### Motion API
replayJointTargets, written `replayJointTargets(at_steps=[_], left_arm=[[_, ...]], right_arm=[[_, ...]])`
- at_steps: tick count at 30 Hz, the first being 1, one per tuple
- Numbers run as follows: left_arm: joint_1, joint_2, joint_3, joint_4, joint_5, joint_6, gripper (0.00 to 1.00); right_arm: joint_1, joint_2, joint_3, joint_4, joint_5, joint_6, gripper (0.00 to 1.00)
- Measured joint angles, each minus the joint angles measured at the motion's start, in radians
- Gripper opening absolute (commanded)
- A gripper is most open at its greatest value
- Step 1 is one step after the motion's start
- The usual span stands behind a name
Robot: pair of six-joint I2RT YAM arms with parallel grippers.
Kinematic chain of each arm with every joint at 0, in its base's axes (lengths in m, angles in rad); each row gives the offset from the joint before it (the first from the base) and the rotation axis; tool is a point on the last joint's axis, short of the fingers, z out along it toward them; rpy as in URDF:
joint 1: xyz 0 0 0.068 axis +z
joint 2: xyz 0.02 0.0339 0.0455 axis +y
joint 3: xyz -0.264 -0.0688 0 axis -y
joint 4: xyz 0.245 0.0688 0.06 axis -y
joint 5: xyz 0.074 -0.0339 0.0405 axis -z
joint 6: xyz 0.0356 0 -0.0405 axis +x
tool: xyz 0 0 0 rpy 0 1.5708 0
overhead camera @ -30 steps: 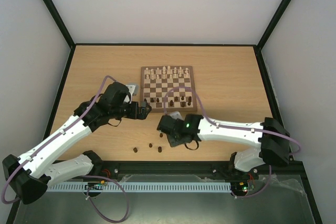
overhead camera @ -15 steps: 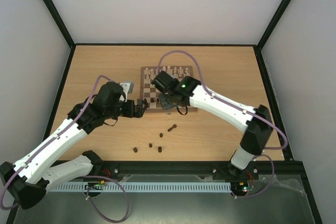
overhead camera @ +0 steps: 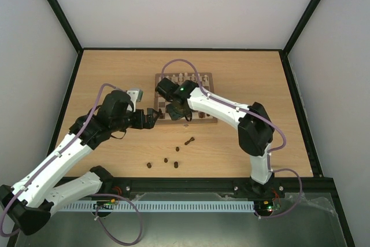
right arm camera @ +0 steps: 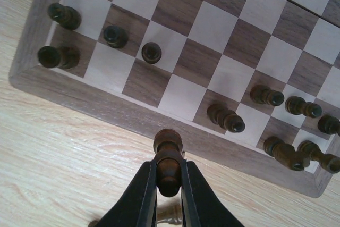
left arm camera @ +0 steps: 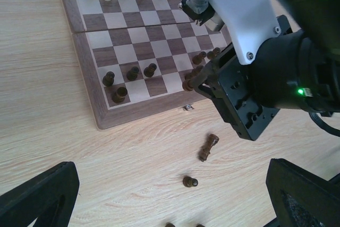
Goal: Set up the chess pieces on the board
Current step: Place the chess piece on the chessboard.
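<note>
The board (overhead camera: 208,98) lies at mid-table, and its brown frame shows in the right wrist view (right arm camera: 101,99). My right gripper (right arm camera: 169,176) is shut on a dark brown chess piece (right arm camera: 168,152) and holds it above the board's near frame; in the top view it (overhead camera: 174,111) hangs over the near left part. Several dark pieces stand on the near rows (right arm camera: 115,36). Loose dark pieces lie on the table: a long one on its side (left arm camera: 209,147) and a pawn (left arm camera: 190,182). My left gripper (overhead camera: 155,116) is wide open and empty, left of the board's near corner.
Cream-white pieces (overhead camera: 184,77) fill the board's far rows. More loose dark pieces (overhead camera: 166,159) sit on the table near the front edge. The right arm (left arm camera: 255,94) spans the board's near right side. Black rails frame the table.
My right gripper has risen from the table in front of the board, carrying a dark piece, and swung to the board's near left edge. The left arm drew back slightly to the left.
</note>
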Motion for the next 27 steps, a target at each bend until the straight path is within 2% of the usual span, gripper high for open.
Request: replayJointTargets(at_steps=[27], left_arm=[[0.017,0.005,0.0,0.001,0.003,0.001,1.0]], right_arm=[[-0.069,0.12,0.008,0.024,-0.031,-0.062,0.11]])
